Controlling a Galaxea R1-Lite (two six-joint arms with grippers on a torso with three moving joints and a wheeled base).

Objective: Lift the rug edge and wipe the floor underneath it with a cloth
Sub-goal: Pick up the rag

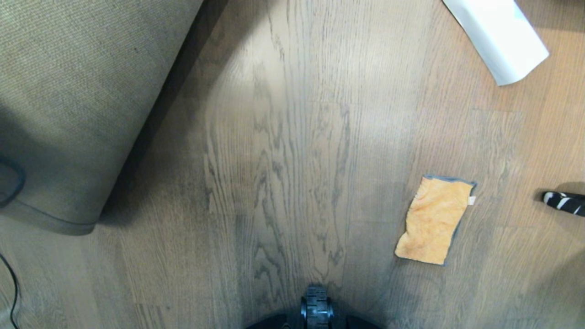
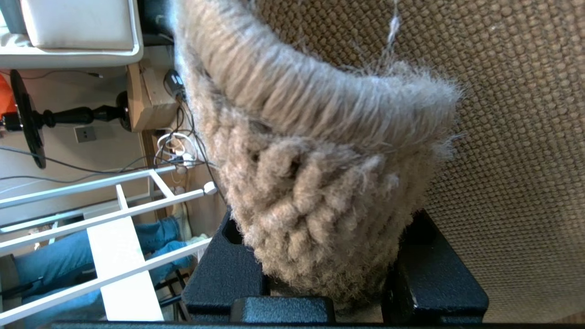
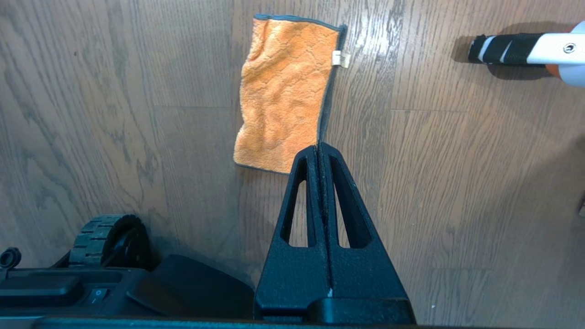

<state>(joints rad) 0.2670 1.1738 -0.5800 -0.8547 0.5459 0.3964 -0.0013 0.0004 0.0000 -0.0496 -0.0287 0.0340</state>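
Left wrist view: left pincer (image 2: 327,278) clamps the rug (image 2: 320,183) edge.

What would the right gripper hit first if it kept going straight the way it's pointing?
Probably the cloth: the right gripper, fingers shut, points at its near dark-edged corner on the floor, though its height above it is unclear.

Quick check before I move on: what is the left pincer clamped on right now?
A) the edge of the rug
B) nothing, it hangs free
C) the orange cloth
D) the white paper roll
A: in the left wrist view the left pincer grips the rug by its fluffy edge, while the cloth lies loose on the floor.
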